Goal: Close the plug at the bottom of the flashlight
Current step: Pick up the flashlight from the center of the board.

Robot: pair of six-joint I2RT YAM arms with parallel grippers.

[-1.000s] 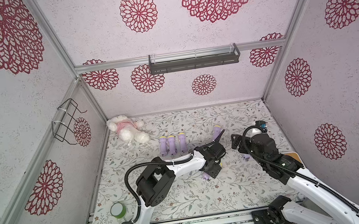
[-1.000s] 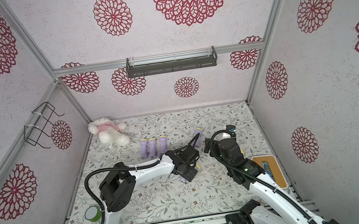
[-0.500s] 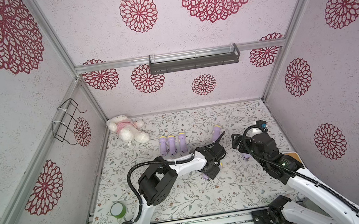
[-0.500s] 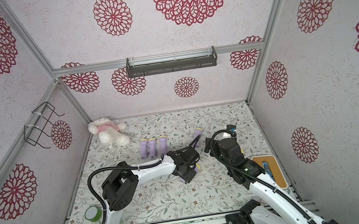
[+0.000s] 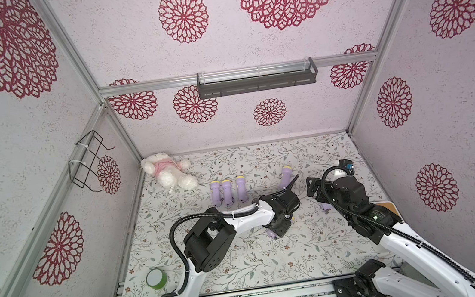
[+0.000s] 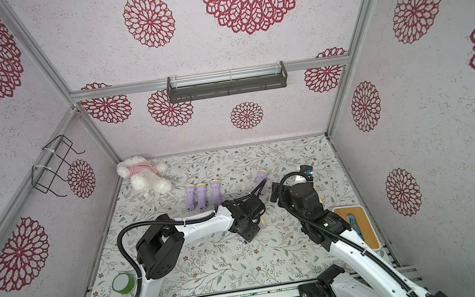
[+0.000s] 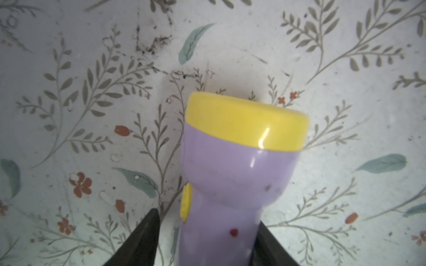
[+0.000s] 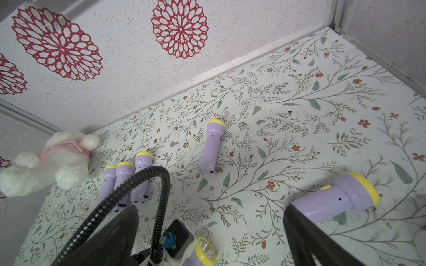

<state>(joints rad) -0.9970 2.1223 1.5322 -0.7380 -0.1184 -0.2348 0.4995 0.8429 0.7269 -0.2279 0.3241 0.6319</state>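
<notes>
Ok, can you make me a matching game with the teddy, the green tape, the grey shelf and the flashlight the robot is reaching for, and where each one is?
Things
1. plush teddy
2. green tape roll
3. grey shelf
4. flashlight

Places
A. up on the back wall
B. between the fingers of the left claw
C. far-left corner of the table
D. near-left edge of the table

Pairs: 1-C, 2-D, 3-A, 4-B
</notes>
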